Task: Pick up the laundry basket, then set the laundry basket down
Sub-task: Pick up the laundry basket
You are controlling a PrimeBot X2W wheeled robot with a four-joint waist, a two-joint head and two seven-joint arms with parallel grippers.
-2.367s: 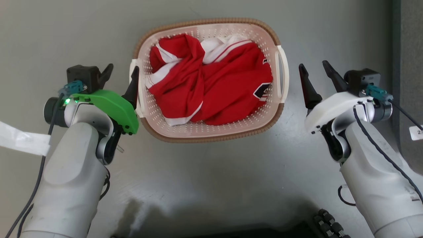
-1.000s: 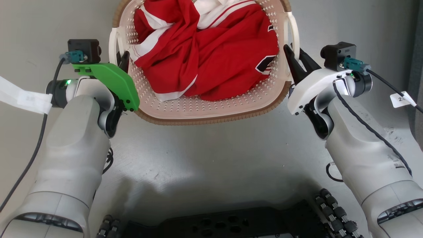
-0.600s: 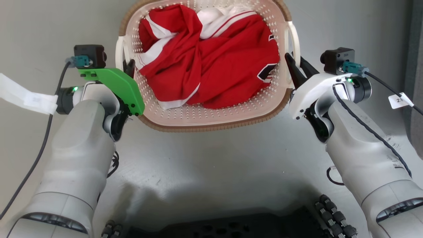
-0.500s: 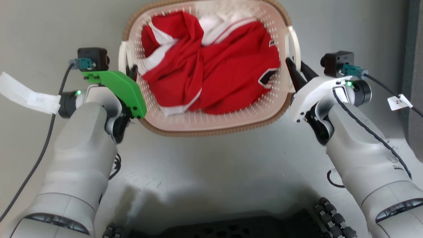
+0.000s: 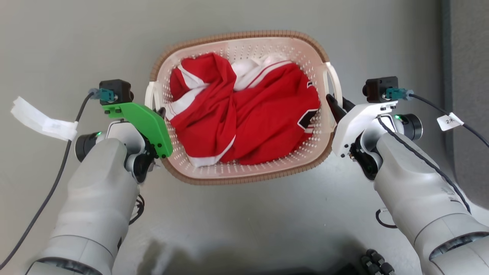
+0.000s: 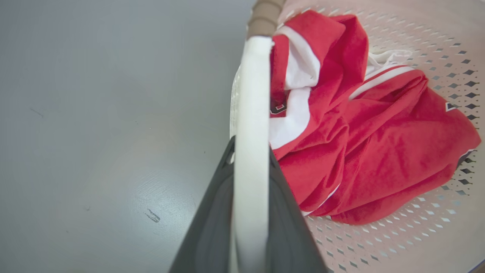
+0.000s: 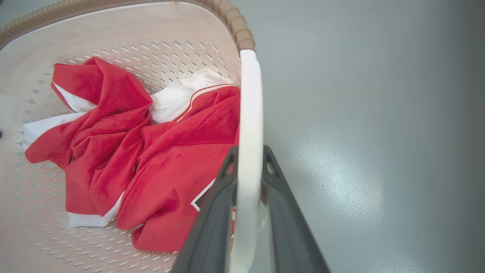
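The laundry basket (image 5: 237, 36), cream perforated plastic with a brown woven rim, sits between my two arms in the head view and holds a crumpled red and white garment (image 5: 263, 122). My left gripper (image 5: 159, 113) is shut on the basket's white left handle (image 6: 251, 98); the dark fingers (image 6: 212, 212) pinch it from both sides. On the other side, my right gripper (image 5: 336, 105) is shut on the white right handle (image 7: 251, 106), again with a finger on each side. I cannot tell whether the basket's bottom touches the grey floor.
Grey floor (image 5: 244, 229) surrounds the basket. A darker strip (image 5: 468, 76) runs down the right edge. White tags hang on the cables at left (image 5: 42, 122) and right (image 5: 449, 121). Wheels of my own base (image 5: 376, 263) show at the bottom.
Both grippers went from open beside the basket to shut on its handles. Since half a second ago the view has shifted, and the basket looks smaller and lower in the picture.
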